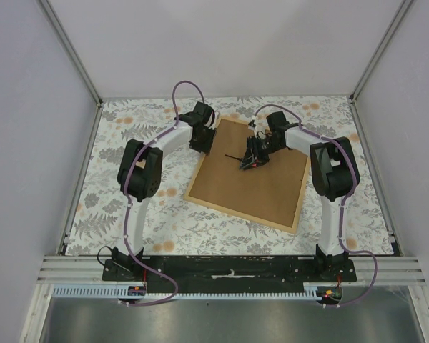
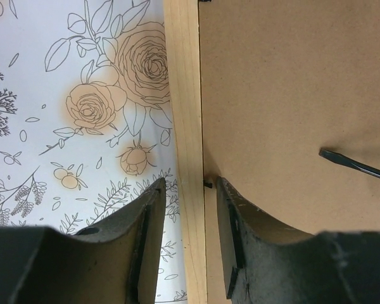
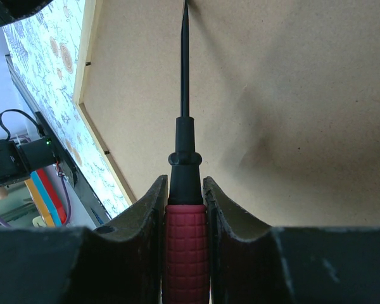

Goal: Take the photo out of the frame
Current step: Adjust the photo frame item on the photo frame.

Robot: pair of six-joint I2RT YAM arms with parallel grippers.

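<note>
Black right fingers (image 3: pixel 153 215): closed tight on the red ribbed handle of a screwdriver (image 3: pixel 184 152); its thin dark shaft points straight ahead, low over the board.
Left fingers (image 2: pixel 149 221): partly open, holding nothing, one on either side of the frame's left wooden strip. Whether they touch it cannot be told.
Tab (image 2: pixel 208 184): small dark clip at the seam between strip and board, just ahead of the left fingers; the blade tip is well apart from it.
Backing board (image 2: pixel 291 95): plain brown, facing up, filling the frame.
Frame (image 1: pixel 239 216): face down and slightly askew on the flowered surface (image 2: pixel 63 76), between the two arms.
Photo: not visible; probably under the board, inside the frame.
Step in hand: probably working the tabs aside to free the board.
Doing it well: keep the blade shallow and slide it under the tab, not into the board. Let the left fingers steady the strip so the frame cannot slide. Free every tab before lifting, and never dig, because the photo probably lies beneath.
</note>
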